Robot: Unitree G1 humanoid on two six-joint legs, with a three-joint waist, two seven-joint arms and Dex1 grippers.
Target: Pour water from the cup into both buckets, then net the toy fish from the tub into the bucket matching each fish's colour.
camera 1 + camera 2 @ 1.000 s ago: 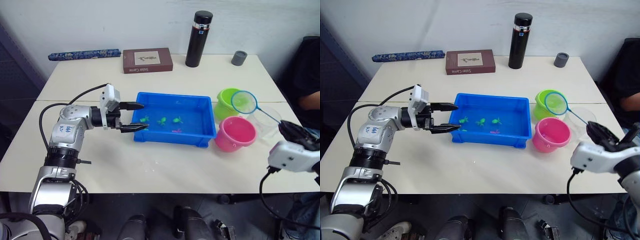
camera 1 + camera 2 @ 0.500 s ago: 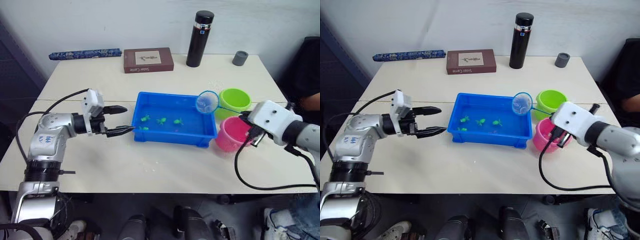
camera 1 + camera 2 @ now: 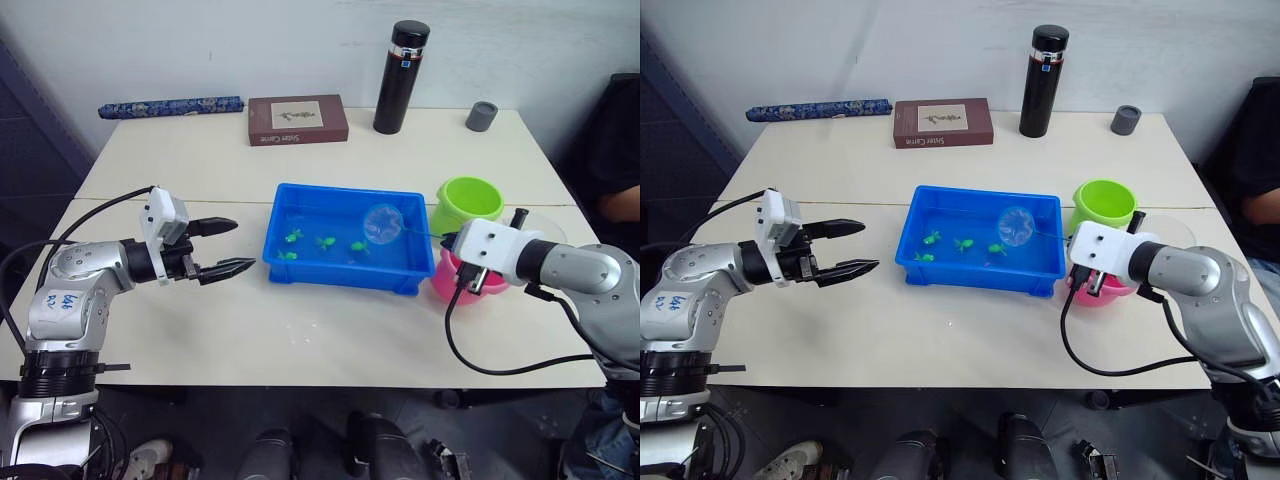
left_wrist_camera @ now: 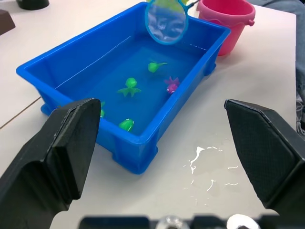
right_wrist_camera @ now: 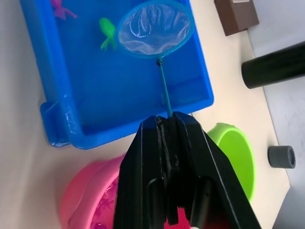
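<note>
Clamped tight, the right gripper (image 5: pixel 167 125) pinches the thin dark handle of the small round blue-rimmed net (image 5: pixel 155 28), its hoop hanging over the shallow bright blue plastic tub (image 3: pixel 300 262) near the right end. Best dip it behind the small green toy fish (image 3: pixel 357 244) and scoop level. The tub's far rim is close; the lime green bucket (image 3: pixel 468 200) and pink bucket (image 5: pixel 90 191) sit just beside. The left gripper (image 3: pixel 222 247), spread empty, waits apart.

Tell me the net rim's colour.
Light blue; the net rim shows best in the right wrist view.

head stereo overhead, wrists near tub (image 4: pixel 143 157)
</note>
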